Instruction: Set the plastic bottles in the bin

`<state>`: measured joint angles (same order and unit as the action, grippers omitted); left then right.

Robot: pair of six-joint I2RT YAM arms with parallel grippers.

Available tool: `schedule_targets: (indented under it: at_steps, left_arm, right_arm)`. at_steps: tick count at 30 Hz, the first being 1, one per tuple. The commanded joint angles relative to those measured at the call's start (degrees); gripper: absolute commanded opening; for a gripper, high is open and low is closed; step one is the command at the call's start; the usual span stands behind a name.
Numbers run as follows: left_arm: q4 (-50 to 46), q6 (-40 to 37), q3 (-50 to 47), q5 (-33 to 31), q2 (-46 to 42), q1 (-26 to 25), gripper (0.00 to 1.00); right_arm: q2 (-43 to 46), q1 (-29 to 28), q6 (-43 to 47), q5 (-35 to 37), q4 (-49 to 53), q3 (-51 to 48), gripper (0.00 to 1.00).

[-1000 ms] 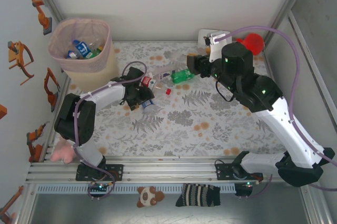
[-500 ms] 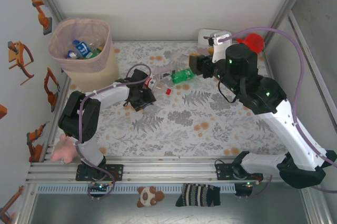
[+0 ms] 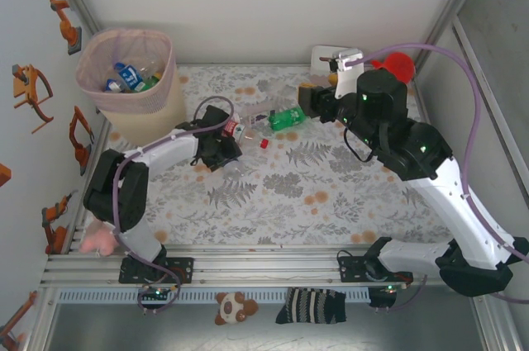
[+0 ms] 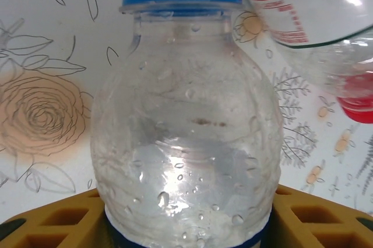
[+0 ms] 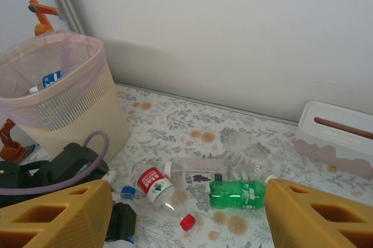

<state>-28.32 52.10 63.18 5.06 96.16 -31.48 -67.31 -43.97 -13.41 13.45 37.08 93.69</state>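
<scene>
- left gripper point(image 3: 220, 146) clamped on clear blue-capped bottle point(image 4: 186, 131); fingers point(image 4: 52, 219) hug both sides of its body below the shoulder, probably so it can't slip out
- bin point(image 3: 136, 101) at its 10 o'clock in the top view, bottles already inside; next move needs a lift over the rim
- right gripper point(image 3: 307, 103) jaws wide apart, empty; green bottle point(image 3: 287, 117) at its 8 o'clock, likely the next pick
- red-labelled bottle point(image 5: 156, 185) lies close to the held one, could get dragged
</scene>
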Motion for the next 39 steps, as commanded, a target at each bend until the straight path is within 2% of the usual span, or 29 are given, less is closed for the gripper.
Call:
schedule_targets:
  at_steps: [1, 9, 18, 25, 30, 39]
  left_arm:
    - [-3.3, -1.1, 1.0, -1.8, -4.4, -0.2, 0.54]
    - [-4.4, -3.2, 5.3, -1.9, -10.4, 0.1, 0.52]
    - [-3.9, -5.9, 14.9, -0.7, -12.9, 2.3, 0.51]
    - [-3.7, -8.8, 22.3, 1.0, -14.7, 7.6, 0.48]
    - [-4.7, -12.1, 27.6, -1.2, -15.8, 11.1, 0.46]
    - [-2.8, -11.3, 32.0, -1.2, -15.9, 19.6, 0.45]
  right_arm:
    - [1.3, 0.4, 0.2, 1.5, -0.4, -0.8, 0.69]
    - [1.1, 0.4, 0.2, 1.3, -0.4, -0.8, 0.69]
    - [1.2, 0.4, 0.3, 1.7, -0.4, -0.7, 0.69]
    - [1.6, 0.4, 0.3, 2.0, -0.4, -1.0, 0.68]
    - [1.4, 0.4, 0.4, 2.0, -0.4, -1.2, 0.68]
    - [0.8, 0.4, 0.5, 2.0, -0.7, -1.2, 0.68]
